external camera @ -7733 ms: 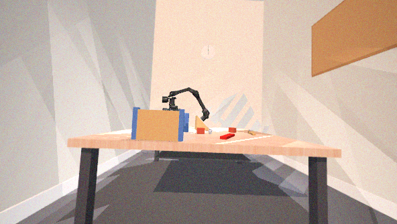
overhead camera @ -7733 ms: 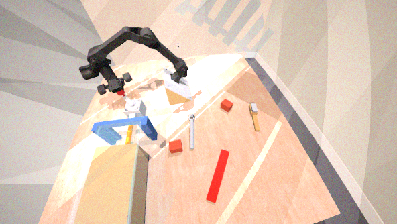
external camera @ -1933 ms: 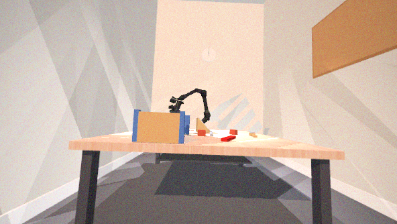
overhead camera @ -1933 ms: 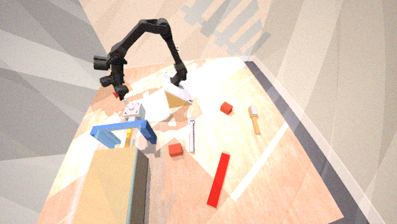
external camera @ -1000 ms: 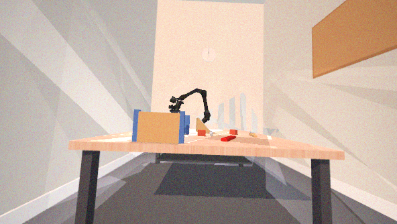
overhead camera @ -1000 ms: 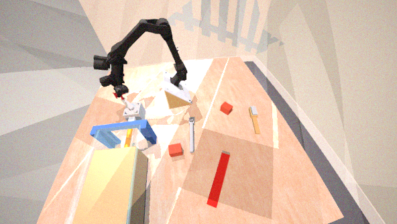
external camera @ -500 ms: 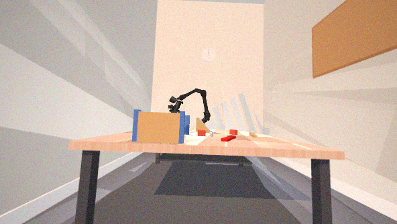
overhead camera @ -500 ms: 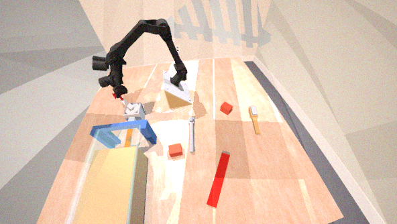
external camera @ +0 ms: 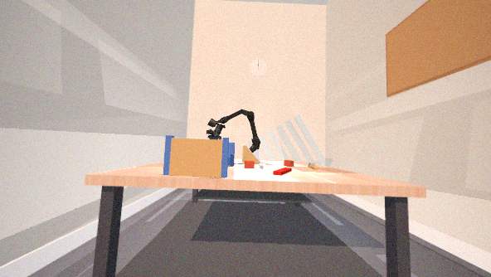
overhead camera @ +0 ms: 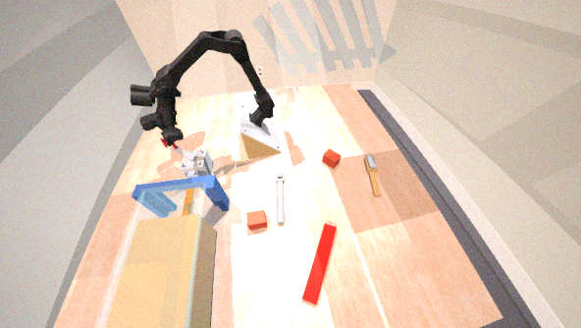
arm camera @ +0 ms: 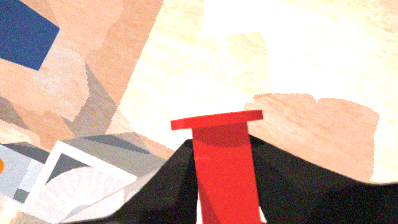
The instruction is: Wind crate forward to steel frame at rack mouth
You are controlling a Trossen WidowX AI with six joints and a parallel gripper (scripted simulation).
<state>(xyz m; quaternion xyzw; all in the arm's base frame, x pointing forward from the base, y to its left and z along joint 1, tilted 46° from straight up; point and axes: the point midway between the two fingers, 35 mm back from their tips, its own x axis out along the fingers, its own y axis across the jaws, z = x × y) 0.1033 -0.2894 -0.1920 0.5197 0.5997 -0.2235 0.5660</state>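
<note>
Red winch grip (overhead camera: 174,143) (arm camera: 225,170) clamped in near-closed gripper (overhead camera: 171,142) (arm camera: 216,143); handle apparently seated. Crate (overhead camera: 152,265) (external camera: 196,157) short of blue frame (overhead camera: 174,185) (external camera: 230,154); winding, release remain.

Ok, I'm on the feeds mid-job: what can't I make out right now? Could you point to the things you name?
- Square key of the winch handle (overhead camera: 184,152) (arm camera: 225,170): seating in the winch (overhead camera: 197,164) is too small in top, cut off in wrist.
- Strap (overhead camera: 187,201): its crate end is hidden by the crate (overhead camera: 162,265) in exterior.
- Crate's near end: cut off by top's lower edge.
</note>
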